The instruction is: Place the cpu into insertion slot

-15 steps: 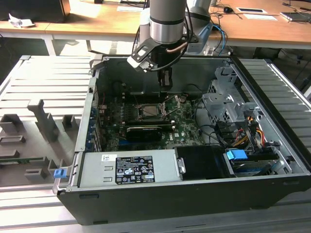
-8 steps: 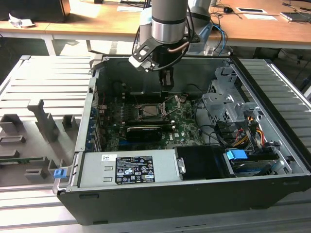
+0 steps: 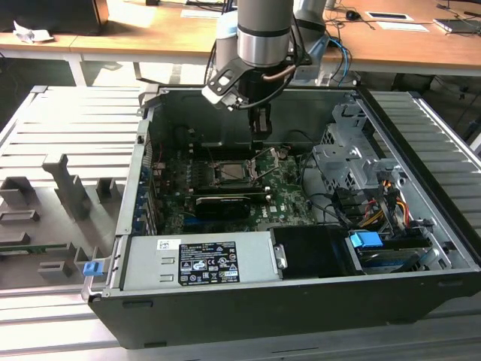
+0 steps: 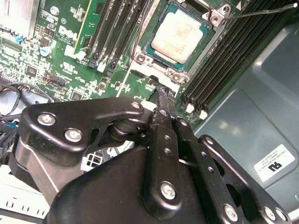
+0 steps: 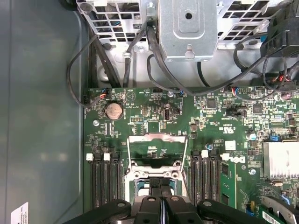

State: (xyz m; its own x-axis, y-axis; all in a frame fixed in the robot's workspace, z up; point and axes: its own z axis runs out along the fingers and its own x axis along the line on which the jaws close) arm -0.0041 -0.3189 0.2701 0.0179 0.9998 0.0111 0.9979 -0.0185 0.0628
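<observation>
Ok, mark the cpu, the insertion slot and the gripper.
cpu (image 4: 180,36), second wrist view, middle of its metal top.
insertion slot (image 4: 141,59), second wrist view, corner of its frame.
gripper (image 4: 163,90), second wrist view, fingertips.

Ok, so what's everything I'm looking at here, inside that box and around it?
computer case: one, dark grey, open, on the slatted table.
slatted table: one, grey, under the case.
circuit board: one, green, inside the case.
insertion slot: one, silvery frame, mid-board, open.
cpu: one, silver-grey, seated in the insertion slot.
memory slots: several, black, on both sides of the insertion slot.
coin battery: one, silver, on the board.
power box: one, grey, along the case's near edge in the exterior view.
robot arm: one, silver, above the case.
claw: one, black, shut and empty, beside the cpu.
</observation>
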